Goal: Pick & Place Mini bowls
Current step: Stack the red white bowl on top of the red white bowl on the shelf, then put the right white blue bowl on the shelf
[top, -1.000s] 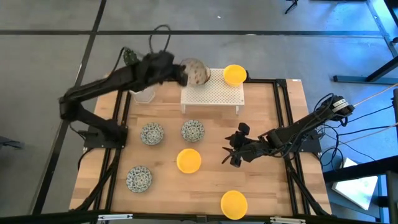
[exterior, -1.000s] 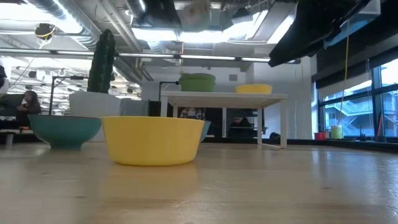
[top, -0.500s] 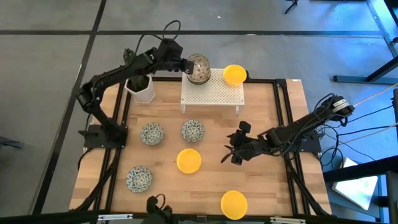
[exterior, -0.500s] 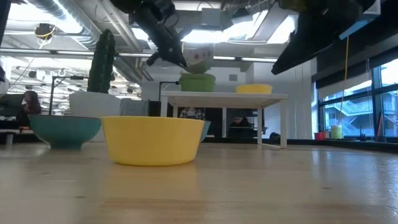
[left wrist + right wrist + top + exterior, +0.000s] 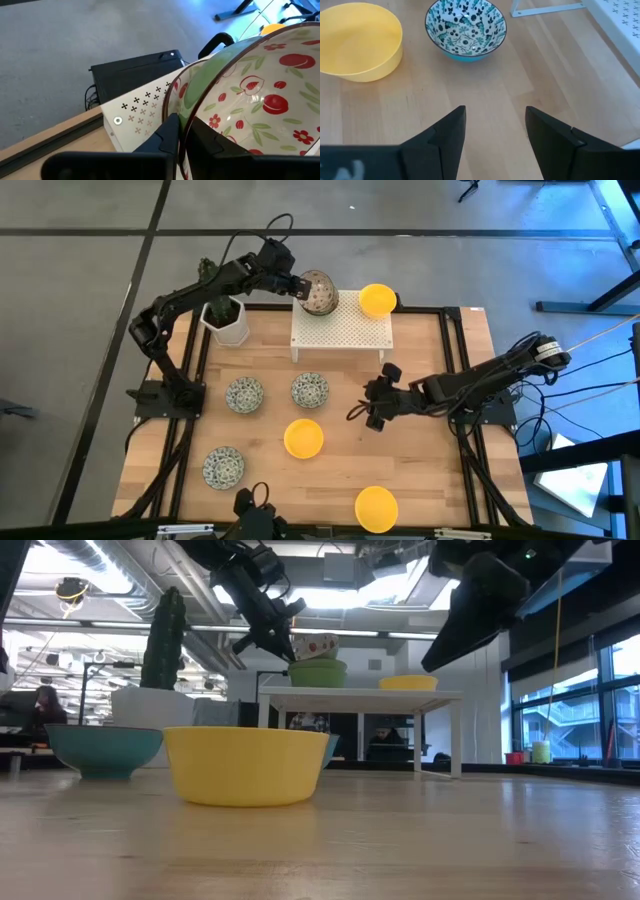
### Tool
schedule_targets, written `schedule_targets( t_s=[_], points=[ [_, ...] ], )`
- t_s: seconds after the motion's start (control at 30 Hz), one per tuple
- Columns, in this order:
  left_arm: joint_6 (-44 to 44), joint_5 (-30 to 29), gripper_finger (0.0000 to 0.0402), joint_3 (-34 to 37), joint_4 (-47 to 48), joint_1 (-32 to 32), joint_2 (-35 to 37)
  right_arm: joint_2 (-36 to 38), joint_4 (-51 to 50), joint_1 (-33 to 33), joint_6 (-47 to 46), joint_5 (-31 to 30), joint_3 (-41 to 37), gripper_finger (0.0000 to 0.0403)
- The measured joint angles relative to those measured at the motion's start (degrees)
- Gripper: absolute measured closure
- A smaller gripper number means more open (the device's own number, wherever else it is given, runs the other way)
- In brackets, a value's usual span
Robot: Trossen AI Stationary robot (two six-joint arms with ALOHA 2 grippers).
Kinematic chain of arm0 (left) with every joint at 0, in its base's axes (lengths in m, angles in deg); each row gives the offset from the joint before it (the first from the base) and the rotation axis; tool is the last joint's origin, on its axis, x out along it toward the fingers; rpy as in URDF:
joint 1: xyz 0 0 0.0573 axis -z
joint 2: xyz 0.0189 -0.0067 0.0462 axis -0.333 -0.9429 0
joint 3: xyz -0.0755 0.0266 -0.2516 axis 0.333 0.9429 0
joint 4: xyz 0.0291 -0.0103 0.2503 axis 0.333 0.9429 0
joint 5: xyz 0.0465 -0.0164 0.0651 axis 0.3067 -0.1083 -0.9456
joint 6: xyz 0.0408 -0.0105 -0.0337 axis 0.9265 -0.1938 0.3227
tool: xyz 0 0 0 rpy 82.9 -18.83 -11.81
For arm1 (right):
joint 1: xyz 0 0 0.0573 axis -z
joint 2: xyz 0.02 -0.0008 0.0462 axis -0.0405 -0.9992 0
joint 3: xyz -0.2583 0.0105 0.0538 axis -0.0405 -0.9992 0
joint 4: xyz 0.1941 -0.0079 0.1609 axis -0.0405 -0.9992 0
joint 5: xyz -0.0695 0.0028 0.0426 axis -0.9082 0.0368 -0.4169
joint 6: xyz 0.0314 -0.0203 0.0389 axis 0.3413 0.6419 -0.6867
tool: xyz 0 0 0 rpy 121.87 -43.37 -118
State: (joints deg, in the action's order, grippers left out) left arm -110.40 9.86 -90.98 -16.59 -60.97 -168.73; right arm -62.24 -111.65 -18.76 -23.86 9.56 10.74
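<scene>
My left gripper (image 5: pixel 299 287) is at the far left corner of the white perforated shelf (image 5: pixel 345 333), shut on a white bowl with a red speckled pattern (image 5: pixel 319 292). That bowl sits tilted over a green-sided bowl (image 5: pixel 318 673) standing on the shelf. A yellow bowl (image 5: pixel 377 299) rests on the shelf's right end. On the table stand three blue-green patterned bowls (image 5: pixel 244 393) (image 5: pixel 309 390) (image 5: pixel 223 467) and two yellow bowls (image 5: pixel 303 438) (image 5: pixel 376 508). My right gripper (image 5: pixel 373 410) hovers open right of the table's middle, touching nothing. My left gripper pinches the red-patterned bowl by its rim (image 5: pixel 186 131), one finger (image 5: pixel 206 142) inside the bowl and one (image 5: pixel 167 136) outside. It comes slanting down from the table's left. The bowl is tilted over the green-sided bowl; whether the two touch, I cannot tell.
A white square pot with a cactus (image 5: pixel 227 321) stands at the table's far left, close under my left arm. In the right wrist view a blue-green bowl (image 5: pixel 465 28) and a yellow bowl (image 5: pixel 359 40) lie ahead of the open fingers, with bare wood between.
My left gripper has come down and toward the far edge, lowering the red-patterned bowl from high above the table onto the green-sided bowl on the shelf. My right gripper has drifted a little toward the far edge, still open.
</scene>
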Motion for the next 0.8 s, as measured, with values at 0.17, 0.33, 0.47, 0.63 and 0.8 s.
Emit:
schedule_targets(
  t_s=[0.17, 0.33, 0.47, 0.63, 0.8],
  points=[
    [0.26, -0.39, 0.0365, 0.0, -0.03, 0.0, 0.0, 0.0, 0.18, 0.96, 0.04, 0.0, 0.0, 0.0199],
    [1.38, -0.55, 0.0314, -0.09, -0.14, 0.0, 0.02, 0.0, 0.46, 1.26, 0.05, -0.03, 0.0, 0.0199],
    [3.66, -1.46, 0.0274, -0.09, -0.63, 0.17, 0.38, 0.0, 0.53, 1.24, 0.21, 0.02, 0.0, 0.0199],
    [10.66, -1.31, 0.0248, -1.16, -1.28, 0.81, 3.29, 0.0, 0.57, 1.25, 2.33, -0.04, 0.0, 0.0199],
    [19.85, -1.87, 0.0246, -2.29, -2.35, 4.62, 9.69, -0.03, 3.71, 2.81, 9.88, 0.05, 0.0, 0.0199]
  ],
)
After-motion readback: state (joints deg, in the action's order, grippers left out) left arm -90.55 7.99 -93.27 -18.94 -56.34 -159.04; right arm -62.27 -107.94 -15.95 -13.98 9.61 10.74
